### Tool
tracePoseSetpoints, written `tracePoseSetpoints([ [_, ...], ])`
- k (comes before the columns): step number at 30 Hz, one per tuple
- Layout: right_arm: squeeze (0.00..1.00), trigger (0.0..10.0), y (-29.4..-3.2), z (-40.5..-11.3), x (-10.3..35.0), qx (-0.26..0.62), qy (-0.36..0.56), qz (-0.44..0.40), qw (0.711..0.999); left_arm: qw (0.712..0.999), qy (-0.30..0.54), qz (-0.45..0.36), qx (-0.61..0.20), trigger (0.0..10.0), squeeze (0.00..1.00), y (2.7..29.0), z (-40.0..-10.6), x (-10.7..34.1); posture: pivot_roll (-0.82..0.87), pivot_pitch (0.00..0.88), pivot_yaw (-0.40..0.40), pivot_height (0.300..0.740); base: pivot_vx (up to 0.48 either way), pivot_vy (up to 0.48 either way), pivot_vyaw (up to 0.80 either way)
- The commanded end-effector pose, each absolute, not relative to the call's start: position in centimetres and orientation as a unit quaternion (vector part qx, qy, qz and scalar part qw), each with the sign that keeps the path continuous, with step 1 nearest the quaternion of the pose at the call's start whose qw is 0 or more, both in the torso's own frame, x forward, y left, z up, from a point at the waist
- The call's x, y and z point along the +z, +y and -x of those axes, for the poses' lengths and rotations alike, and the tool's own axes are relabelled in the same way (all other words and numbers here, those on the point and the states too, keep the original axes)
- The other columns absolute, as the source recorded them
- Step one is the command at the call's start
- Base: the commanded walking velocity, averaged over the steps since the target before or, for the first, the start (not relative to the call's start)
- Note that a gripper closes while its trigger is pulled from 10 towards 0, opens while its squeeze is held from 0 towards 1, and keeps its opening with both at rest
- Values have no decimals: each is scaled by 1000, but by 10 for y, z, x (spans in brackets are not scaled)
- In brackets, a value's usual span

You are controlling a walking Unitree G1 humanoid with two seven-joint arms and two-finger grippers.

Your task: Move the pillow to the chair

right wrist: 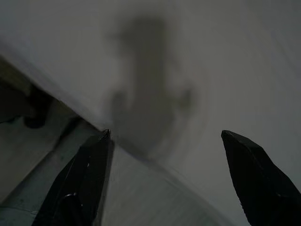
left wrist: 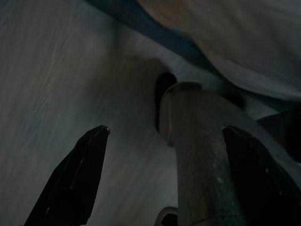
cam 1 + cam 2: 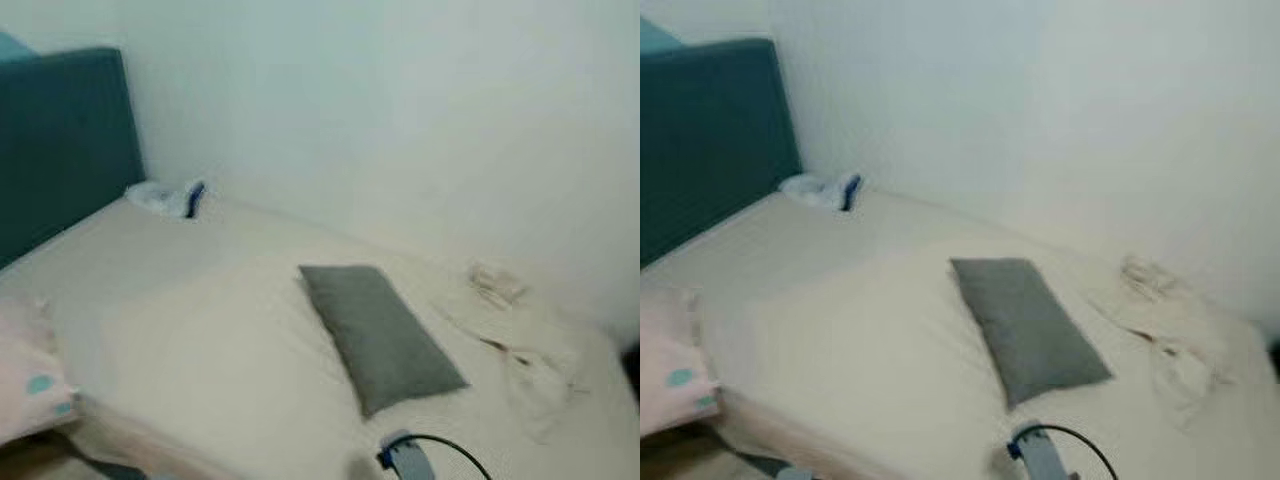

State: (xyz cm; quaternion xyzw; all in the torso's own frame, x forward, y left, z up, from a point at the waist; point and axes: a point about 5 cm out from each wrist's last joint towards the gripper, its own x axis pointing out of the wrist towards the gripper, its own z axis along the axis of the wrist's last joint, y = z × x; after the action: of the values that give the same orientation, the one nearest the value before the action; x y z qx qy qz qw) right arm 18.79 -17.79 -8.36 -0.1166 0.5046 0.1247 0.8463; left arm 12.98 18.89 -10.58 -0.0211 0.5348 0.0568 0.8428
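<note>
Both grippers, left gripper [image 2: 162, 176] and right gripper [image 1: 164, 179], spread wide holding nothing; the grey pillow [image 3: 380, 335] lies well ahead on the bed [image 3: 200, 330], looks soft and light (pinch 1 corner, probably)

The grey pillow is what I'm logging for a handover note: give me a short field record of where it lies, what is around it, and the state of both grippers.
pillow: grey pillow lying flat on the bed, untouched
bed cover: cream sheet, with a crumpled cloth on it toward the robot's right
headboard: teal headboard at the robot's left
near headboard: white and blue bundle by the wall
left edge: pink spotted pillow
left gripper: open, hanging low, holding nothing
right gripper: open, holding nothing
chair: cannot tell where
</note>
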Motion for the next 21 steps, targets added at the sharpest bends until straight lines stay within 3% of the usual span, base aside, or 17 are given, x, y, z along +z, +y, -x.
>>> tracePoseSetpoints([
  [1, 0, 10000, -179, -196, -79, 111, 490, 102, 859, 828, 557, 40, 45, 10000, 0, 174, -119, -111, 103, 0, -114, 740, 0, 0, 0],
  [6, 0, 10000, -161, -234, -58, 134, 429, 72, 890, 828, 558, 36, 38, 10000, 0, 173, -121, -111, 98, 0, -109, 740, 0, 0, 0],
  [12, 0, 10000, -150, -252, -46, 159, 401, 84, 898, 828, 559, 31, 39, 10000, 0, 173, -120, -111, 98, 0, -111, 740, 0, 0, 0],
  [21, 0, 10000, -149, -240, -54, 160, 421, 93, 888, 826, 562, 14, 38, 10000, 0, 175, -118, -111, 112, 0, -116, 740, -98, 0, 0],
])
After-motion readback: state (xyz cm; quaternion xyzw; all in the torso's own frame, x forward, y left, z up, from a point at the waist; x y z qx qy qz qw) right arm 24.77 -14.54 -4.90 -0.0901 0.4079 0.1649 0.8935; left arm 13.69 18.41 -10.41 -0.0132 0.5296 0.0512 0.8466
